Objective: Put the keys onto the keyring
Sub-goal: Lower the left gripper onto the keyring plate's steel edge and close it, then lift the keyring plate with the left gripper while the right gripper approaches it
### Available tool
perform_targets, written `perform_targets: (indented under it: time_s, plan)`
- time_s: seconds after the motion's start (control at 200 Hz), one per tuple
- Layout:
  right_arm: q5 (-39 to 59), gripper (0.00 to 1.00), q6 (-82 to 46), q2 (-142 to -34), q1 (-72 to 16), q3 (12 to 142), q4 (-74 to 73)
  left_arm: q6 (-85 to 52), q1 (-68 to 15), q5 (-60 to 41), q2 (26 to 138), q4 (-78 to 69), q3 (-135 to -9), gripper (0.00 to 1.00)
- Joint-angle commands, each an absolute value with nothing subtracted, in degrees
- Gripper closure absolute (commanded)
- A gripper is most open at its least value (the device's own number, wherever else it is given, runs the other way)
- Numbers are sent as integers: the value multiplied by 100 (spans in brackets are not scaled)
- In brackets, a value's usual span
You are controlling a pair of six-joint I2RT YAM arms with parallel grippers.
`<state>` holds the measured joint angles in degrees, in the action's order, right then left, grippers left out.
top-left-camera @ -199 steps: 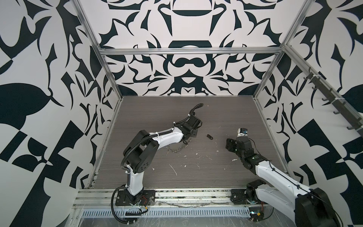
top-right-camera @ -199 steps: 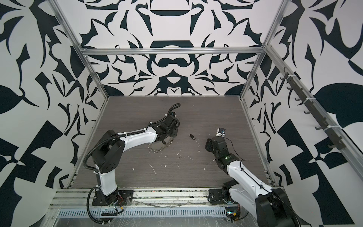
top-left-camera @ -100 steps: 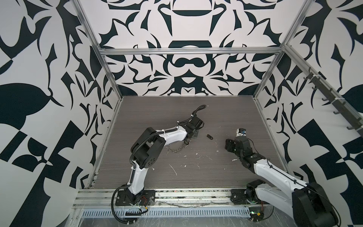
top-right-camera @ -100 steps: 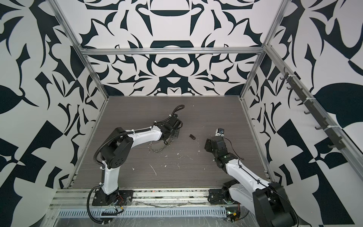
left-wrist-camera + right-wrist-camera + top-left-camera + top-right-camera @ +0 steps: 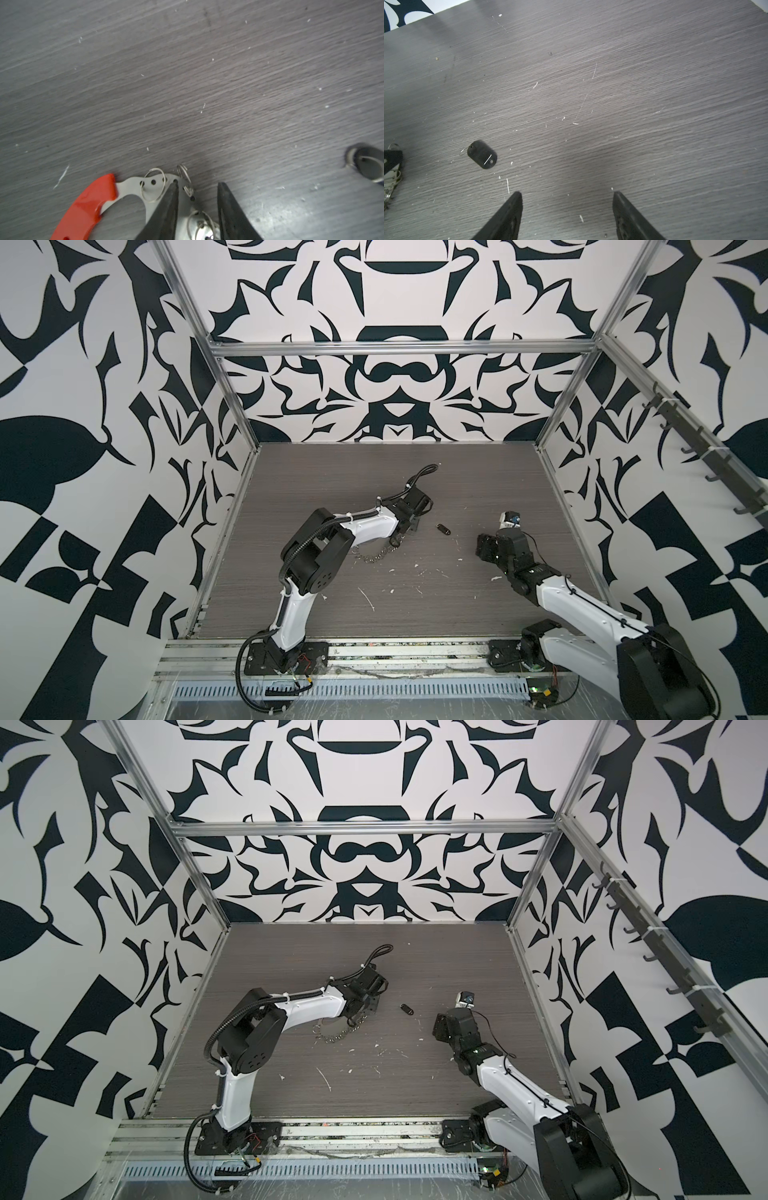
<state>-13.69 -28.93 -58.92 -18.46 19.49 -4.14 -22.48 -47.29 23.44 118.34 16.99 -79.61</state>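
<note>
Left gripper (image 5: 197, 187) is at the keyring (image 5: 155, 169), jaws partly apart, grip unclear; right gripper (image 5: 566, 194) gapes empty. In a top view the keys (image 5: 444, 529) lie loose at its 10 o'clock: 0 threaded.

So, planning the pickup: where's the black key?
In both top views the key lies on the table between the left gripper and right gripper.

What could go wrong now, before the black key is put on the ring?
The keys lie flat on the table, to one side of the open right gripper; it may push them away instead of gripping them. The keyring is thin wire right beside the left gripper; threading could easily miss it.
</note>
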Motion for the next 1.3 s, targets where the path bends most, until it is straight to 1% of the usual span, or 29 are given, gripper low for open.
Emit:
perform_targets:
  time_s: [0.0, 0.06, 0.23, 0.315, 0.37, 0.455, 0.495, 0.71, 0.86, 0.97, 1.05, 1.125, 1.18, 1.235, 1.295]
  plan:
    - [-1408, 27, -2889, -5801, -1820, 2047, -523, -2309, -4755, 2461, 11966, 1904, -8088, 65]
    - [-1399, 27, -2883, -5803, -1827, 2048, -518, -2303, -4763, 2490, 11971, 1905, -8095, 66]
    - [-1402, 27, -2883, -5775, -1821, 2048, -501, -2343, -4764, 2638, 11988, 1910, -8087, 73]
    - [-1414, 28, -2883, -5736, -1821, 2030, -508, -2416, -4772, 2728, 11956, 1936, -8065, 81]
    - [-1424, 28, -2885, -5698, -1821, 2013, -512, -2451, -4779, 2780, 11921, 1925, -8029, 85]
    - [-1447, 29, -2877, -5652, -1820, 1995, -522, -2426, -4781, 2826, 11869, 1912, -7982, 94]
    - [-1458, 29, -2876, -5643, -1817, 1987, -521, -2404, -4781, 2857, 11842, 1914, -7958, 100]
    - [-1456, 29, -2877, -5670, -1824, 1991, -511, -2134, -4781, 2885, 11593, 1968, -7801, 100]
    - [-1459, 30, -2886, -5552, -1826, 2021, -468, -1876, -4781, 2819, 11046, 2142, -7624, 100]
    - [-1400, 32, -2835, -5334, -1819, 2154, -326, -1182, -4768, 2161, 10434, 1870, -7286, 100]
    - [-1406, 34, -2758, -5274, -1819, 2533, 237, -716, -4772, 1621, 9959, 1625, -7009, 100]
    - [-1164, 36, -2742, -5297, -1828, 3046, 845, -72, -4764, 980, 9504, 1590, -6850, 100]
    - [-657, 38, -2794, -5325, -1828, 3428, 1239, 492, -4764, 523, 9161, 1497, -6686, 100]
    - [-82, 40, -2856, -5367, -1828, 3735, 1382, 720, -4735, 313, 8825, 1268, -6527, 100]
    - [578, 41, -2956, -5472, -1848, 4056, 1418, 886, -4500, -335, 8521, 1093, -6445, 100]
